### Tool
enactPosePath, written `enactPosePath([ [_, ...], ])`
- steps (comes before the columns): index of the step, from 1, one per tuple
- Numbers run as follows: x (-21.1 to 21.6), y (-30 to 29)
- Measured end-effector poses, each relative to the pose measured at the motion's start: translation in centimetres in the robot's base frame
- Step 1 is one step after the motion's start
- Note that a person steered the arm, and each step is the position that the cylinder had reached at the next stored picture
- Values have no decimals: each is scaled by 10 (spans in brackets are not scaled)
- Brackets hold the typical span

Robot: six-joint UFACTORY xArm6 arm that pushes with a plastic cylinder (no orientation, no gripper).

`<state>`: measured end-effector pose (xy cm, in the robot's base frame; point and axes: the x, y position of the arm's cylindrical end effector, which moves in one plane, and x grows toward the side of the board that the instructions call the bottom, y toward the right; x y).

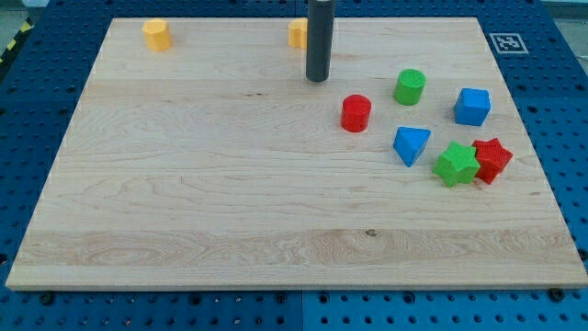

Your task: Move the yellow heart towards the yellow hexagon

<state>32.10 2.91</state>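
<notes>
Standing near the view's top, my tip [318, 79] rests on the wooden board [230, 211] just below and to the right of a yellow block [297, 33], which the rod partly hides. There is no claw on this arm, only the straight rod, so nothing is apart, together or clamped; the tip can only push. The hidden shape makes it hard to name, but I judge this nearer block to be the yellow heart, and the other yellow block [157, 34], far to the left of my tip along the same top edge, to be the yellow hexagon. Being on the right side of the heart makes sense, because a push to the left would send it along the edge toward the hexagon. The 6 other blocks lie to the right and lower: a red cylinder [356, 113], a green cylinder [410, 86], a blue cube [472, 107], a blue triangle [411, 144], a green star [456, 165] touching a red star [491, 159]. They are out of the pushing path.
</notes>
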Motion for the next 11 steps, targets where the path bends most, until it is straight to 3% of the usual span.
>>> enactPosePath([
  [3,-55,9],
  [5,-67,47],
  [9,-90,-41],
  [11,-102,-42],
])
